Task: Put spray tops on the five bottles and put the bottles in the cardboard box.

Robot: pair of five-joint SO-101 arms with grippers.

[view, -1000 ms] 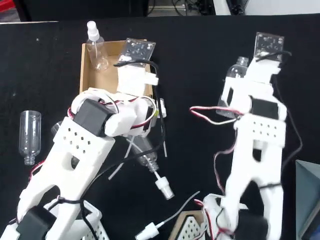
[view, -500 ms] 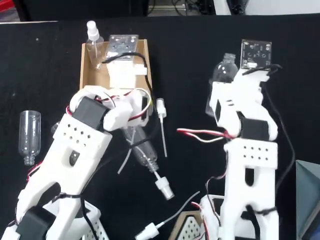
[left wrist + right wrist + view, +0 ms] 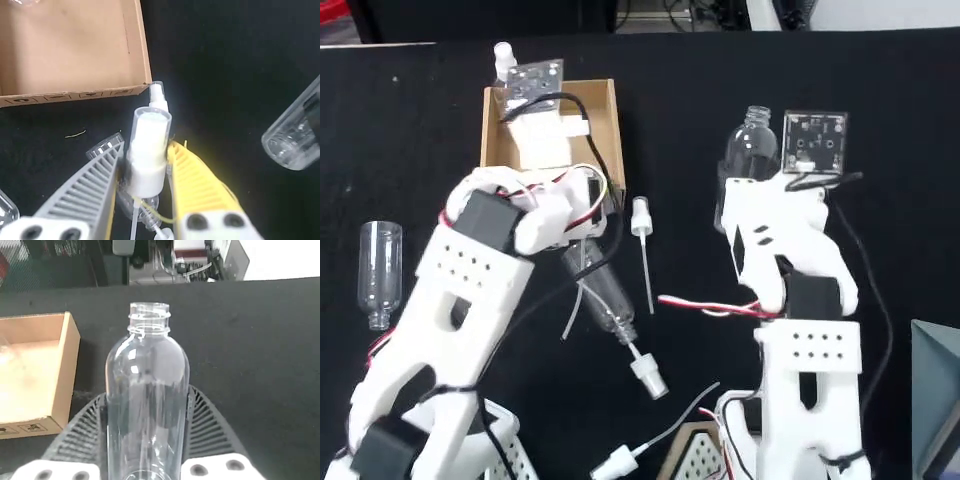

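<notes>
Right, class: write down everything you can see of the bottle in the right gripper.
The bottle is clear plastic, round-shouldered, with a threaded neck that is open: no spray top. It looks empty. The right gripper is shut on its body, neck pointing away from the wrist, apart from the box.

Bare table [image 3: 680,110] open between cardboard box [image 3: 612,130] and upright bottle [image 3: 752,140], box mouth overhung by left arm [image 3: 535,150], spray top [image 3: 641,215] with trailing tube at box's near corner, lying bottle [image 3: 605,300] partly under that arm, second lying bottle [image 3: 378,262] well apart on its outer side.
</notes>
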